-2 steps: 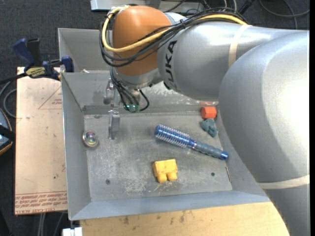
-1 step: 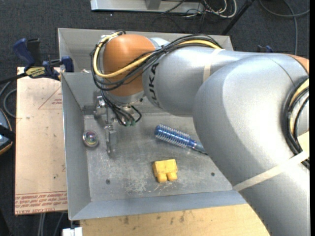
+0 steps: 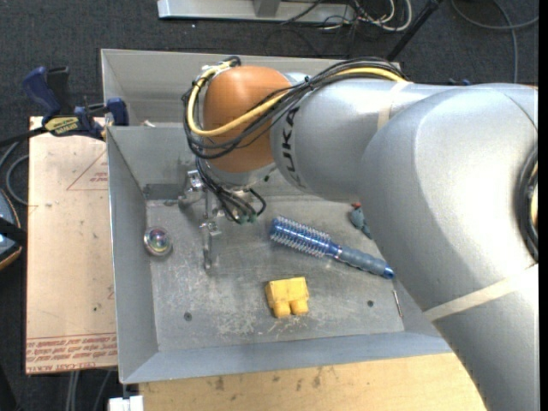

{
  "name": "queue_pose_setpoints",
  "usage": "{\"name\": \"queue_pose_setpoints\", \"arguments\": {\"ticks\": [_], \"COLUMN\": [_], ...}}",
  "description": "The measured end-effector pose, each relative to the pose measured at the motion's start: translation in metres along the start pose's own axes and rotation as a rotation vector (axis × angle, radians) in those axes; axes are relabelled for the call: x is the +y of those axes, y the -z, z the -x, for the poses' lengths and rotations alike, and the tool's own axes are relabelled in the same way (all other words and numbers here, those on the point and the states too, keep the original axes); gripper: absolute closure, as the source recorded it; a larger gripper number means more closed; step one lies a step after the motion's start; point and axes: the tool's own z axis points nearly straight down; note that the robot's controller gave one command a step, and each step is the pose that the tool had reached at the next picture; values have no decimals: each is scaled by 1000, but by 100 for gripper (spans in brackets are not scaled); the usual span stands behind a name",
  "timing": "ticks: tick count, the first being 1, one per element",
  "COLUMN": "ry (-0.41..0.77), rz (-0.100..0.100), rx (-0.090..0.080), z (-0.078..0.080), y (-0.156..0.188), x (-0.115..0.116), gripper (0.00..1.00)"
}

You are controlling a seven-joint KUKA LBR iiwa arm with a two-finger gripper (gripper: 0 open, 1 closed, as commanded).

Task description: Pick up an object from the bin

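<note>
Over the left-middle part of the grey metal bin (image 3: 128, 229), in the camera view from above, the gripper (image 3: 207, 262) hangs down from the big silver arm (image 3: 411, 161). The arm reaches in from the right and covers the bin's far right part. A rounded orange cover (image 3: 244, 114) sits on the wrist, with yellow and black cables (image 3: 201, 122) looped round it.

The gripper's slim metal tip points down at bare, scratched bin floor. Whether it is apart or together I cannot tell from this angle.

Nearest to it, just to its left by the bin's left wall, lies a small round shiny object (image 3: 157, 243), apart from the gripper. To the right of the gripper lies a blue plastic hairbrush (image 3: 330, 248). It is set slantwise, with its bristled head towards the gripper and its handle running off to the lower right, under the arm's edge. Nearer the front wall, below the brush and apart from it, rests a yellow blocky plastic piece (image 3: 287, 297) with two short stubs on its front side.

Close against the arm, beyond the brush handle, a small teal and red thing (image 3: 360, 221) peeps out, mostly hidden. None of these touches the gripper.
</note>
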Motion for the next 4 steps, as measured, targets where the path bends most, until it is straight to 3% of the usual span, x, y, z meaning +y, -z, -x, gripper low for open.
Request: {"name": "queue_pose_setpoints", "arguments": {"ticks": [1, 2, 3, 4], "ry": [-45, 299, 546, 999], "rz": [-1, -2, 0, 2], "rx": [6, 6, 8, 3], "z": [19, 7, -15, -25], "y": [31, -2, 0, -1], "x": [53, 55, 47, 53], "gripper": [0, 0, 0, 0]}}
